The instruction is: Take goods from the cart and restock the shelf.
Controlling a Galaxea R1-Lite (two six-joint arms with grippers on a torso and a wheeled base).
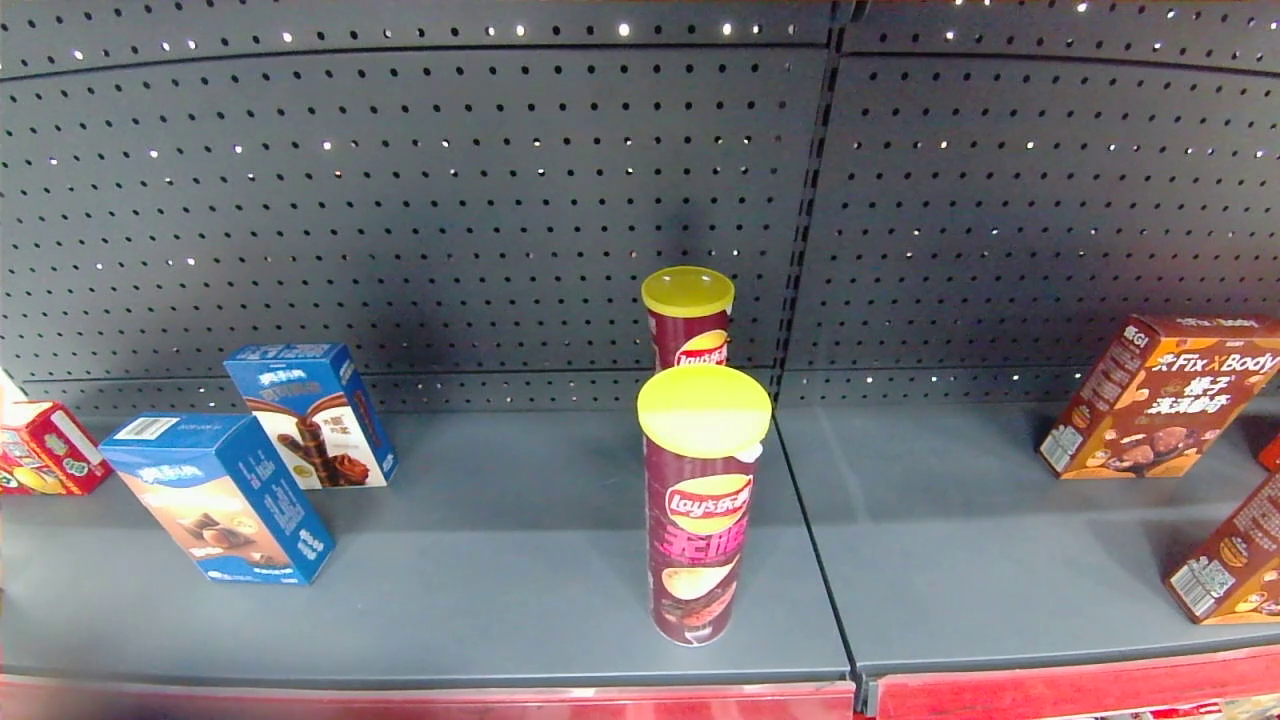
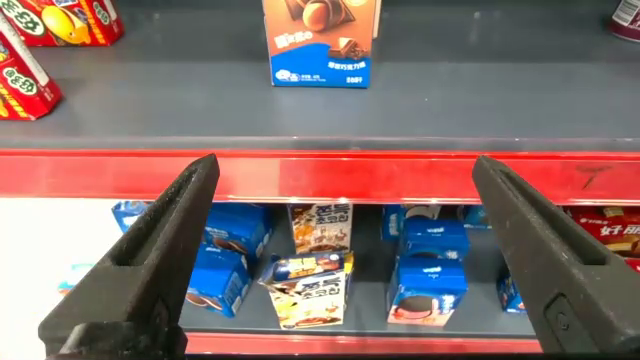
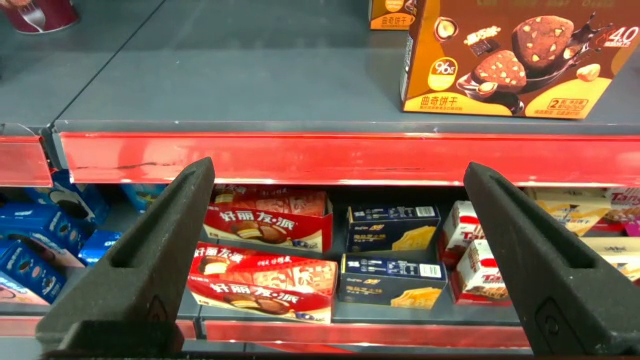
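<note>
We've left claw (image 2: 345, 170) & right claw (image 3: 340, 172) both released, empty, before the shelf (image 1: 500, 560) front edge; the front chip can (image 1: 700, 510), upright nr that edge, could topple if we swing the next item in low.

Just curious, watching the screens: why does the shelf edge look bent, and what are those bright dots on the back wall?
Head view: the red shelf edge bows, probably wide-lens distortion; the dots look like light coming through holes in the back panel; a soft shadow sits above the rear chip can. Left wrist view: the same edge runs straight.
</note>
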